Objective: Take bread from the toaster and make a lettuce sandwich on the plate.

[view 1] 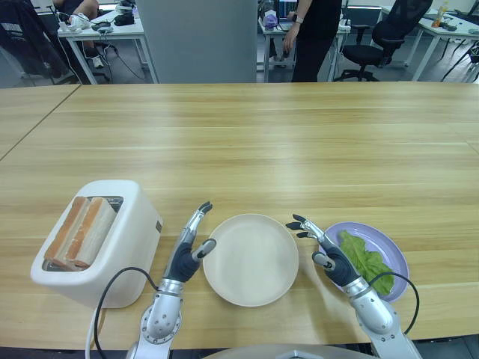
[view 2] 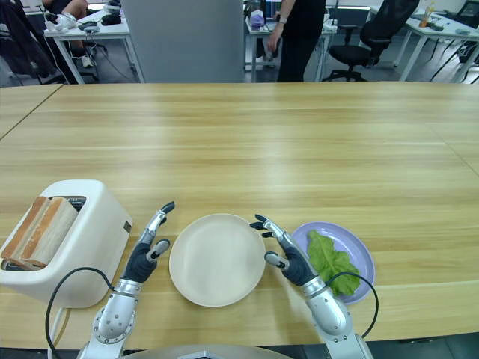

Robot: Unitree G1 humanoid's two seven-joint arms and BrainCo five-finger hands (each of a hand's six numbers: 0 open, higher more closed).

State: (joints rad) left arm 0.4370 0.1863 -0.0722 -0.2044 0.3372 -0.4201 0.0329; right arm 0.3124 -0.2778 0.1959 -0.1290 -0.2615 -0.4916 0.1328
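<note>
Flanking the plate [view 1: 251, 258], both hands are at the near side of the table [view 1: 262, 134], fingers spread and holding nothing. The left hand [view 1: 183, 260] is just left of the plate's rim, between it and the toaster [view 1: 123, 247], fingers stretched toward the far side. The right hand [view 1: 337, 265] is between the plate and the purple dish [view 1: 383, 238], fingers pointing far-left. Bread [view 1: 81, 232] stands in the toaster slot at near left. The lettuce [view 1: 367, 262] lies on the dish.

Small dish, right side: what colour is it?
The small dish is pale purple; best in the left eye view.
</note>
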